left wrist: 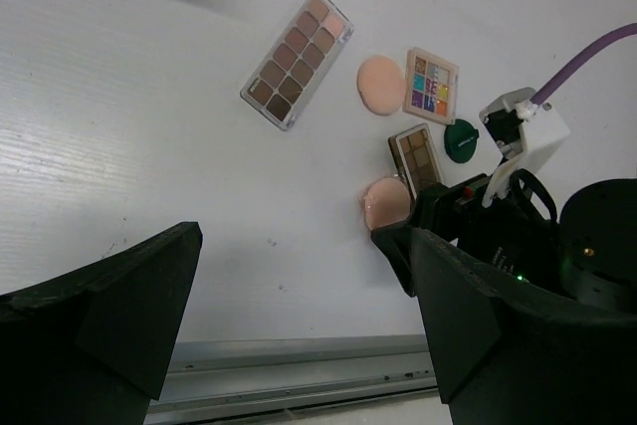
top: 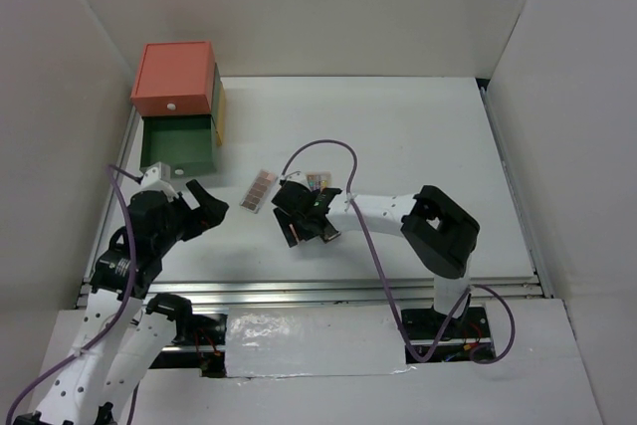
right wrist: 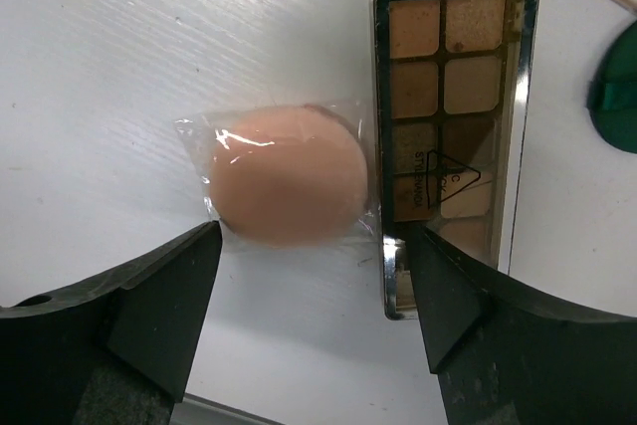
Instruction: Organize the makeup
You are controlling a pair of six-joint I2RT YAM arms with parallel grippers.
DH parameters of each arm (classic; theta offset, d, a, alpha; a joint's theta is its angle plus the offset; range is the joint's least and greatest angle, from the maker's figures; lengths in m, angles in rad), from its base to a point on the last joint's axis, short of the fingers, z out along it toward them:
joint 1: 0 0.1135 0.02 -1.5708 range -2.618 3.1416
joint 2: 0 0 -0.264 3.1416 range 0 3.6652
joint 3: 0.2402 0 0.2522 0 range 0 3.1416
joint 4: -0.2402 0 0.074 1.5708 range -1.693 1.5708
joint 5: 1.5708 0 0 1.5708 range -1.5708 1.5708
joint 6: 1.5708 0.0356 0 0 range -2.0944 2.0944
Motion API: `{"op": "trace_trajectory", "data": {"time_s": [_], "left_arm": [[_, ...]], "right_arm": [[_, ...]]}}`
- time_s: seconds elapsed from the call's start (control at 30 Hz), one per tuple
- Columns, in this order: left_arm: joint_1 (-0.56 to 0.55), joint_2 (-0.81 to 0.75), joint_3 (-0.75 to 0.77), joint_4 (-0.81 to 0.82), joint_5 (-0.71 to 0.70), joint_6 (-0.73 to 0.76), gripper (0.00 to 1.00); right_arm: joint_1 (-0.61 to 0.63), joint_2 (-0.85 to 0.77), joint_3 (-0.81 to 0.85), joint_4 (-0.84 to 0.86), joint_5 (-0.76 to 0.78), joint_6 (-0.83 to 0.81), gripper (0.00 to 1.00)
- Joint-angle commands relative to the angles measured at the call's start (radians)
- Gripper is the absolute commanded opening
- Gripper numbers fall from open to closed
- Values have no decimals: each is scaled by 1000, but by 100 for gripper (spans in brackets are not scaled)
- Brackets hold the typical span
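My right gripper (right wrist: pixel 314 291) is open and hovers just above a peach puff (right wrist: pixel 287 186) in clear wrap, which lies between its fingertips and slightly ahead. A brown palette (right wrist: pixel 453 116) lies against the puff's right side, under the right fingertip. The dark green compact (right wrist: pixel 617 87) shows at the right edge. The left wrist view shows the long pinkish palette (left wrist: pixel 297 59), a second puff (left wrist: pixel 380 85), the multicolour palette (left wrist: pixel 431 85), the compact (left wrist: pixel 461 140) and the brown palette (left wrist: pixel 416 157). My left gripper (left wrist: pixel 299 316) is open and empty, left of the group. The green tube is out of view.
The stacked drawer box (top: pixel 176 77) stands at the back left with its green drawer (top: pixel 179 144) pulled open. White walls enclose the table on three sides. A metal rail (left wrist: pixel 299 370) runs along the near edge.
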Motion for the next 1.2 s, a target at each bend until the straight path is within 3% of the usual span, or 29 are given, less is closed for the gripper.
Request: {"op": "trace_trajectory", "data": {"time_s": [0.0, 0.3, 0.6, 1.03, 1.17], "left_arm": [[-9, -21, 6, 4, -5, 7, 100], [-21, -41, 3, 3, -12, 0, 99], [-23, -50, 2, 6, -7, 1, 99], [-26, -71, 6, -3, -19, -5, 99], [-27, -71, 8, -7, -25, -8, 100]], "right_arm": [[6, 33, 63, -11, 42, 18, 82], [23, 96, 117, -2, 15, 5, 68], [63, 90, 161, -25, 90, 25, 85], [70, 164, 230, -42, 27, 14, 84], [72, 202, 238, -44, 10, 24, 75]]}}
